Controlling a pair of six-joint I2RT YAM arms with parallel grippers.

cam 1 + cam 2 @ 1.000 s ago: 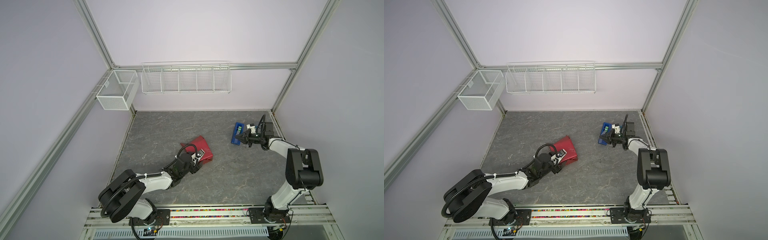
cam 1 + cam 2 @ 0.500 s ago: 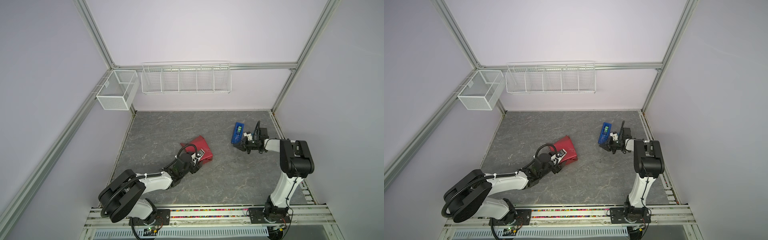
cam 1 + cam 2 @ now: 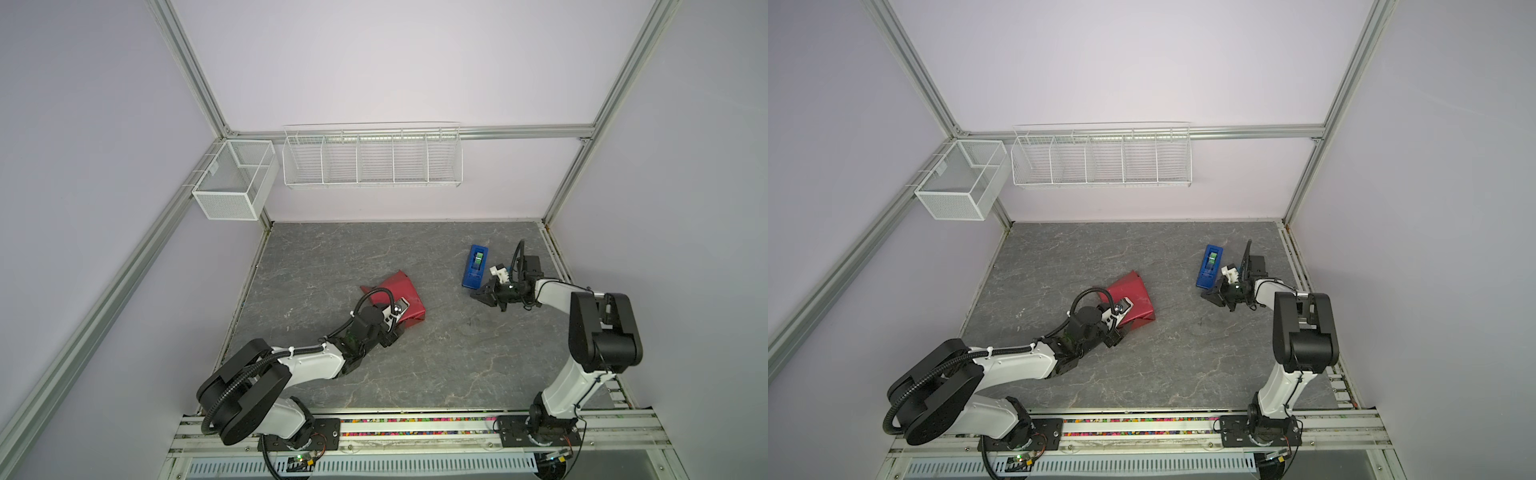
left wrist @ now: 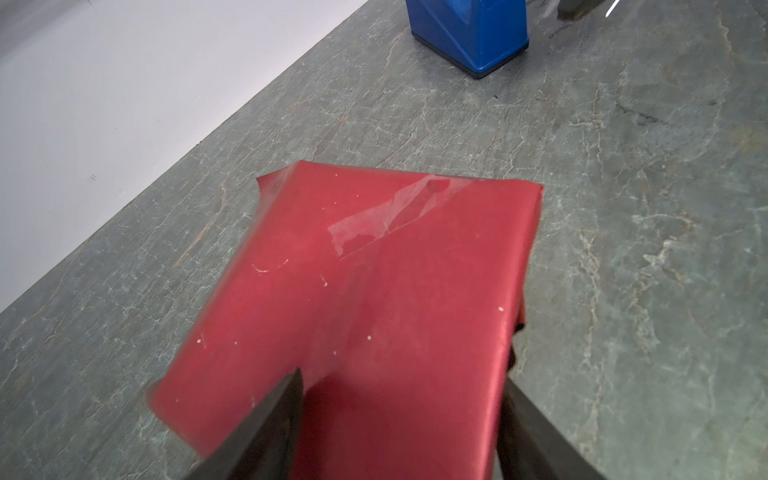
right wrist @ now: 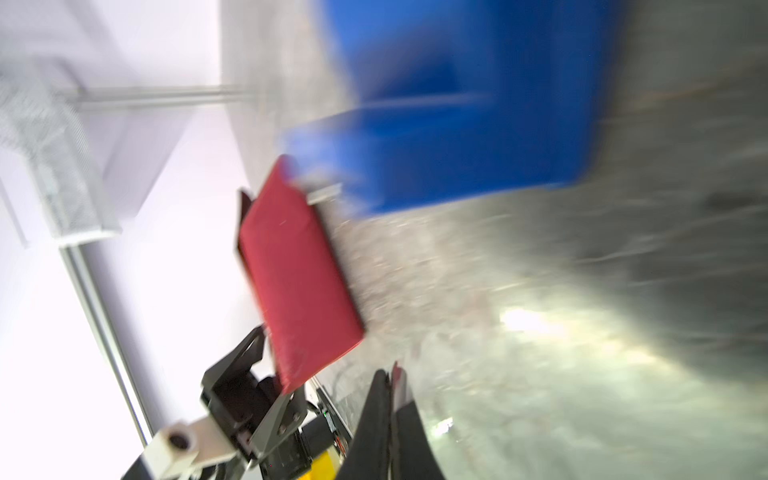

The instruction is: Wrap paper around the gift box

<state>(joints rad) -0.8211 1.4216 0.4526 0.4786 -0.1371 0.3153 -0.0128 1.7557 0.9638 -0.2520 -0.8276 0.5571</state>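
1. A sheet of red-maroon, slightly shiny wrapping paper point(image 3: 399, 293) is lying folded into a boxy bundle on the grey, marble-patterned tabletop point(image 3: 415, 365), a little left of the middle in both top views.
2. The dark navy gift box point(image 4: 516, 332) is sitting under that paper. I am catching only a thin dark sliver of it at the paper's side edge in the left wrist view, so I cannot tell its own long axis.
3. The bundle is sitting skewed to the tabletop's edges. One corner is pointing toward the back wall, and its length is running from near-left to far-right, in line with the left arm.
4. A crinkled strip of clear tape point(image 4: 386, 220) is sticking to the paper's top face near the far end.
5. The left tool point(image 3: 397, 321) is straddling the bundle's near end with its jaws spread wide, one finger point(image 4: 274, 415) on each side pressing the paper in.
6. A slim bright-blue plastic tape dispenser with a green roll point(image 3: 474, 272) is standing well apart from the bundle, toward the far right, with its long axis running roughly front to back.
7. The right tool point(image 3: 478, 296) is hanging low just beside the dispenser's near end. Its tips are pointing left toward the bundle and its jaws are pinched fully together. The right wrist view is too blurred to tell whether anything is caught between them.
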